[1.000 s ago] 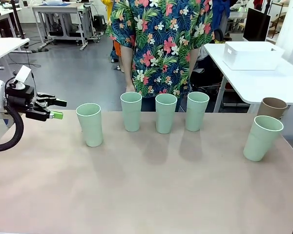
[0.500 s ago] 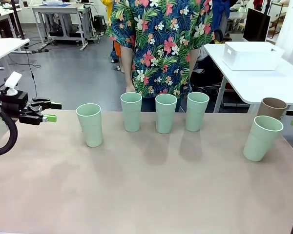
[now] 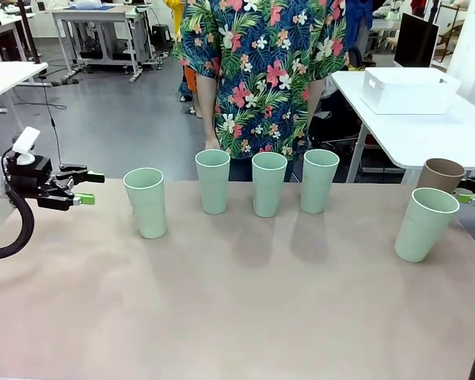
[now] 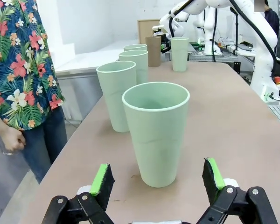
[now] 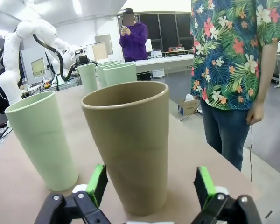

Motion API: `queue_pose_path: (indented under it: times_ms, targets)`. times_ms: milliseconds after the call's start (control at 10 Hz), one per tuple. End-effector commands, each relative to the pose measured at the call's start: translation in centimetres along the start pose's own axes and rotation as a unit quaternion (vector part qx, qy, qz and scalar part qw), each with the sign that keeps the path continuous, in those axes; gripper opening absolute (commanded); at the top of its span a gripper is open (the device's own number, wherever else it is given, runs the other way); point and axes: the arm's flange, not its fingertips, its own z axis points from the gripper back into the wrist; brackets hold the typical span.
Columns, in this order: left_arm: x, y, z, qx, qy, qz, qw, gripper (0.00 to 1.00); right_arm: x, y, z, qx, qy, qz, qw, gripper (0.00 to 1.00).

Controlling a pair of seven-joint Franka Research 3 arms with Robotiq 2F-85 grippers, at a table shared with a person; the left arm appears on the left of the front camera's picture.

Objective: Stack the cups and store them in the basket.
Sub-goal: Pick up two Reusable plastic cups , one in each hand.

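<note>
Beyond the work table [image 3: 222, 317], a side table [image 3: 427, 134] carries the basket [image 3: 408, 89]; six cups [image 3: 269, 184] stand upright and unstacked on the work table. Left gripper [image 4: 156, 175]: jaws apart, facing the leftmost mint cup [image 4: 155, 133]. Right gripper [image 5: 151, 185]: jaws apart, facing the tan cup [image 5: 130, 140].

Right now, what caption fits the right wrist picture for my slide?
Open right gripper facing the tan-brown cup, a mint green cup beside it, person in floral shirt nearby.

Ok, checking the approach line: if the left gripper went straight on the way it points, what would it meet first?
The nearest mint green cup, probably: it stands upright, centred ahead of the left gripper's open fingers, other cups lined up behind it.
</note>
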Motion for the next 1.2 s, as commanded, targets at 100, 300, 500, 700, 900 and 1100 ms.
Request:
queue_pose_path:
  times_ms: [100,300,500,700,900,1100]
  targets:
    - [-1.8,0.2,-1.6,-0.017,-0.023,-0.014,0.999,1.00,0.1,-1.7,-0.4,-0.002,-0.014,0.029,0.999,1.00]
    - [-2.8,0.0,-2.5,-0.022,-0.033,-0.013,0.999,1.00,-0.1,-2.0,-0.4,0.002,-0.014,0.030,0.999,1.00]
    - [-3.4,-0.5,-2.9,-0.014,-0.047,-0.014,0.999,1.00,-0.2,-2.0,-0.2,0.009,-0.014,0.025,1.000,1.00]
    - [-3.6,-0.5,-3.3,0.002,-0.062,-0.011,0.998,1.00,-0.2,-2.0,-0.5,0.015,-0.018,0.026,0.999,1.00]
    - [-4.0,-0.2,-4.1,0.001,-0.054,0.002,0.999,1.00,-0.4,-2.3,-0.8,0.021,-0.021,0.024,0.999,1.00]
    - [-4.4,0.1,-5.2,0.000,-0.058,0.010,0.998,1.00,-0.5,-2.2,-1.0,0.023,-0.024,0.025,0.999,1.00]
